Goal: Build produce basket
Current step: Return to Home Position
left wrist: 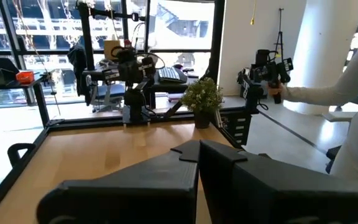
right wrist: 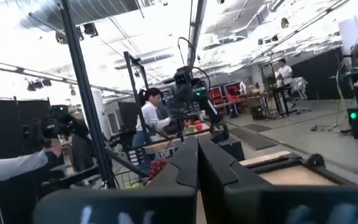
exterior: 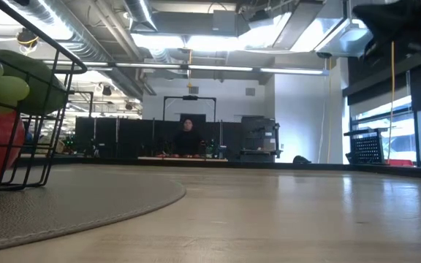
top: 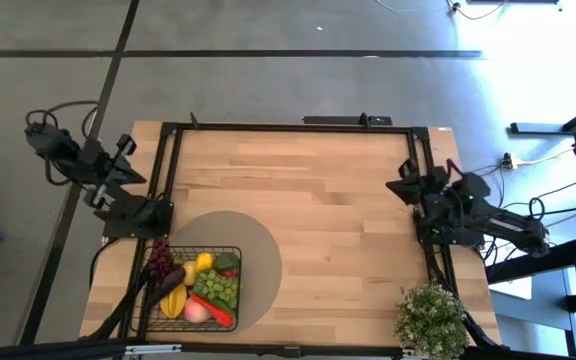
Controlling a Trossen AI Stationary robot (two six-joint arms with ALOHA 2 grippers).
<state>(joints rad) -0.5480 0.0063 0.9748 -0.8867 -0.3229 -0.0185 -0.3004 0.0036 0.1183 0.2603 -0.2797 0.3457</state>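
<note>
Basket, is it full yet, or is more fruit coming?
Looks finished. The square black wire-mesh basket holds the toy fruits and vegetables; none shows loose on the wooden table. Neither the left gripper nor the right gripper holds anything; both arms sit folded at the table's sides. Nothing looks left to load.

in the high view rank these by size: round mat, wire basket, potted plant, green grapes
1. round mat
2. wire basket, which partly overlaps the mat
3. potted plant, though its height puts it nearer the camera, so it may look bigger than it is
4. green grapes, inside the basket
</note>
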